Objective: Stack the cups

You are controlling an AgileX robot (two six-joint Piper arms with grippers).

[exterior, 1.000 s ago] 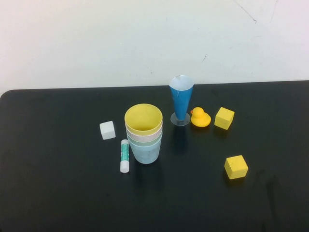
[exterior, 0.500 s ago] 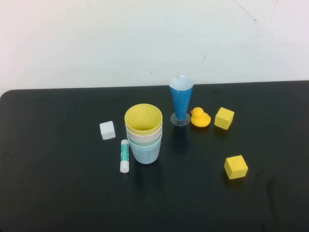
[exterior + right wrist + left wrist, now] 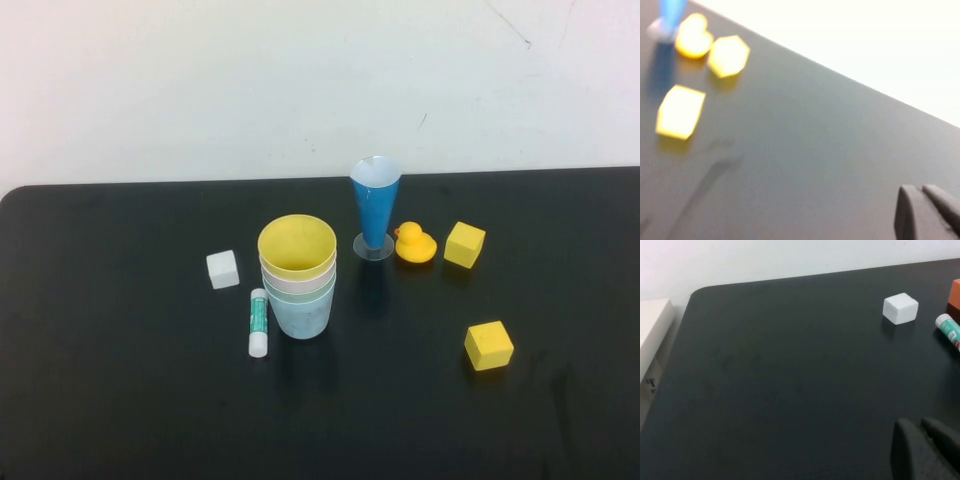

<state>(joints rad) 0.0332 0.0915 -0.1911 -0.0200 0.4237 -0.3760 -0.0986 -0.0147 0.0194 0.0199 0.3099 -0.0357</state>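
Pastel cups (image 3: 298, 275) stand nested mid-table, so the stack looks finished; left gripper (image 3: 925, 450) and right gripper (image 3: 925, 212), jaws together, should stay low, well clear.

black table (image 3: 120, 380) carries cups (image 3: 298, 275), blocks.

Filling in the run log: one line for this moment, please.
cups: four nested, upright | left end effector: shut, parked off-stack | right end effector: shut, moving
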